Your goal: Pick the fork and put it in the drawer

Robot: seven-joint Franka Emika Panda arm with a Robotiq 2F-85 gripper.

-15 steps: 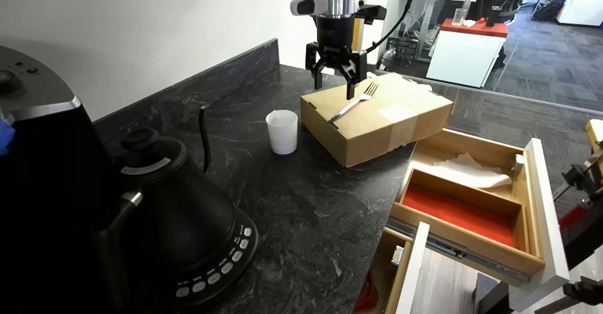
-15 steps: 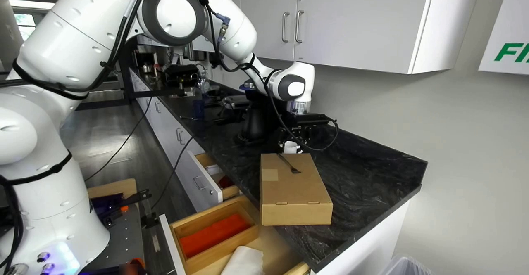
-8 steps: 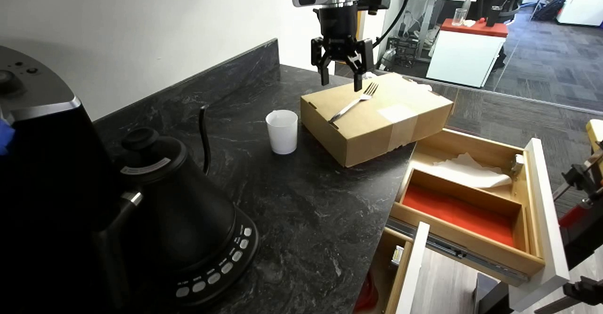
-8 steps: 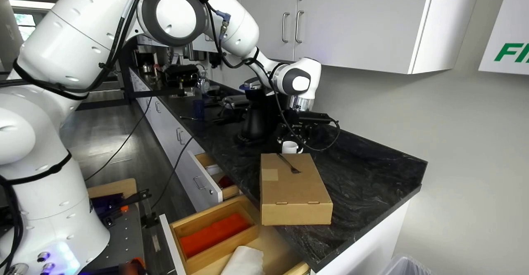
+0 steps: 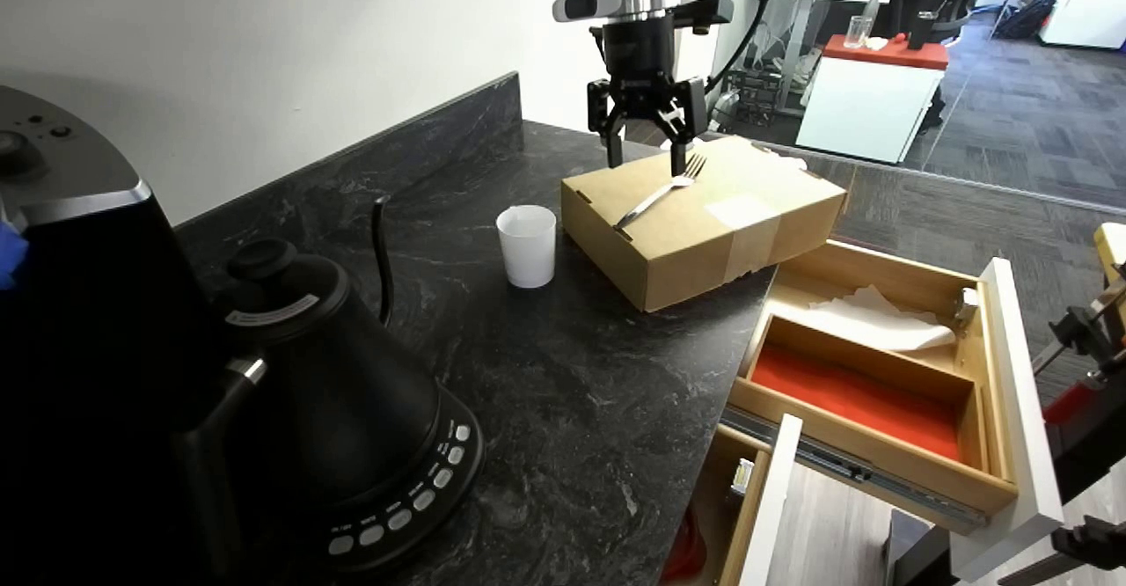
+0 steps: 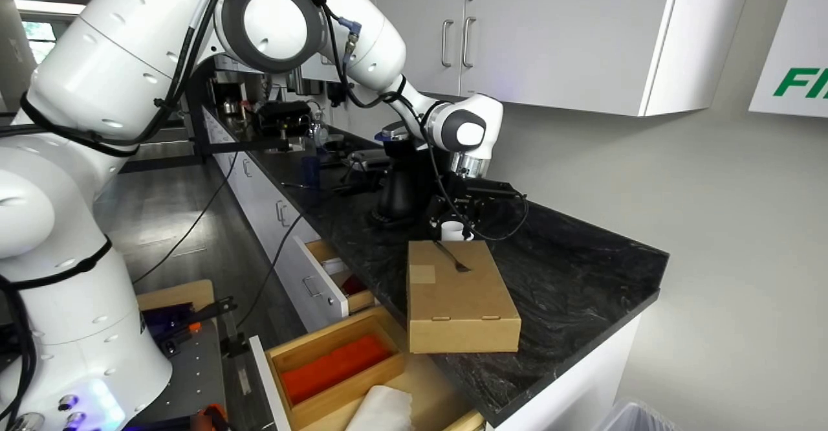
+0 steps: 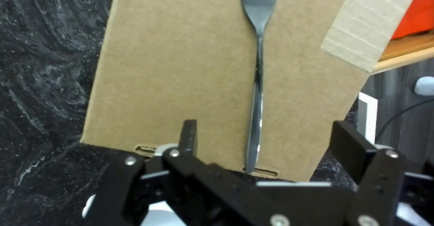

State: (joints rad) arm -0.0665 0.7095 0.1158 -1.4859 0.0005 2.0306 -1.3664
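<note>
Fork (image 7: 258, 78): slim, glossy silver-grey, tapered handle, lying on the box (image 7: 162, 66)
Box: matte brown cardboard, slotted near one edge
Gripper (image 7: 267, 132): black, fingers spread wide
Drawer (image 5: 849, 399): light wood, red-orange floor
Countertop (image 5: 572, 375): black, pale-veined

This looks like a kitchen nook in an office. In an exterior view, a black kettle (image 5: 325, 401) sits at eight o'clock on a black counter (image 5: 563, 401), and a white cup (image 5: 528, 247) stands near the middle, toward ten o'clock. A drawer (image 5: 880, 447) stands open at four o'clock. Farther away, gray carpet (image 5: 1012, 150) lies between two and three o'clock, the kind offices have. In an exterior view, white cupboards (image 6: 550, 36) hang at one o'clock above the counter.
</note>
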